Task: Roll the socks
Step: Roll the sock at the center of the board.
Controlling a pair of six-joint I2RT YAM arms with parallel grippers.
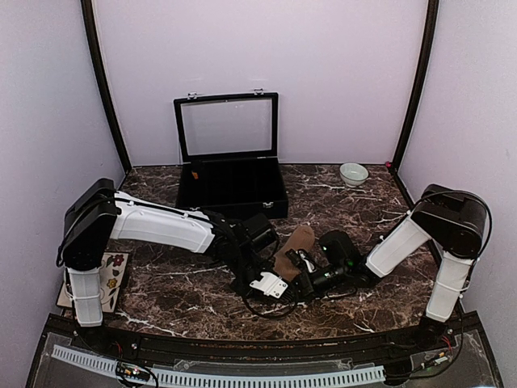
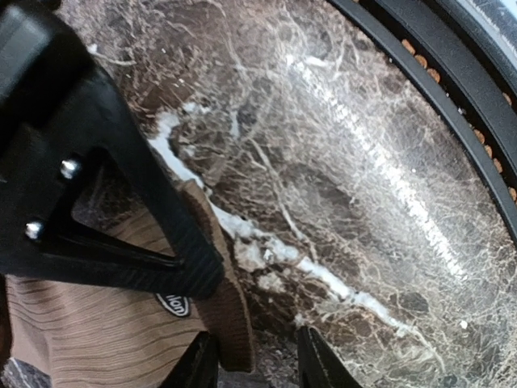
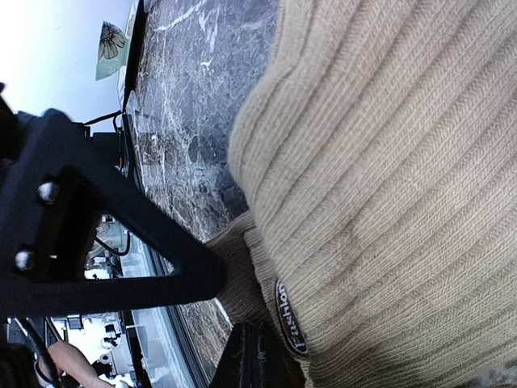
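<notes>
Tan and ribbed, the sock lies on the dark marble counter a little in front of centre, between the two arms. The left end effector has its jaws partway apart, with the sock's brown cuff between them and the upper finger resting on the fabric. The right end effector has its jaws together, nipping that same cuff beside a small oval label. Behind stands a black display case, its glass lid raised. A white bowl sits at the far right.
</notes>
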